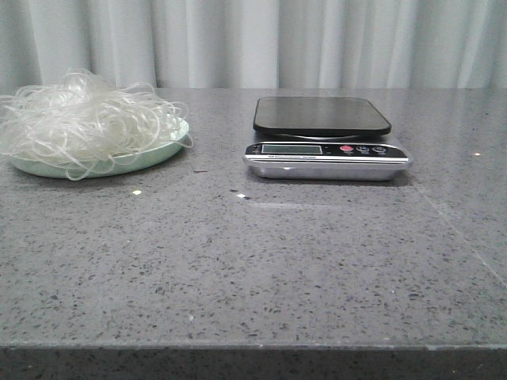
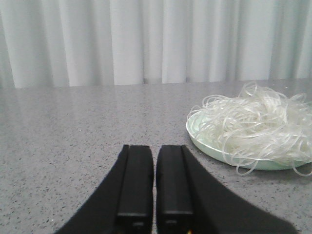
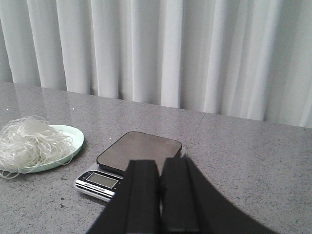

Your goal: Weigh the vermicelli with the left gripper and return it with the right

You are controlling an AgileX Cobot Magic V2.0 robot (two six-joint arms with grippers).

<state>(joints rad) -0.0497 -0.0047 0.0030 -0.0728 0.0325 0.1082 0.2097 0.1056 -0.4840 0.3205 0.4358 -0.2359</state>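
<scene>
The vermicelli, a fluffy tangle of translucent whitish strands, is heaped on a pale mint-green plate at the table's far left. A kitchen scale with a black platform and silver front stands at mid-table, nothing on it. My left gripper is shut and empty, low over the table, with the vermicelli off to one side and apart from it. My right gripper is shut and empty, back from the scale; the vermicelli lies beyond. Neither gripper shows in the front view.
Grey speckled stone table with its front edge near the bottom of the front view. Pale pleated curtains hang behind the table's far edge. A seam line in the stone runs at the right.
</scene>
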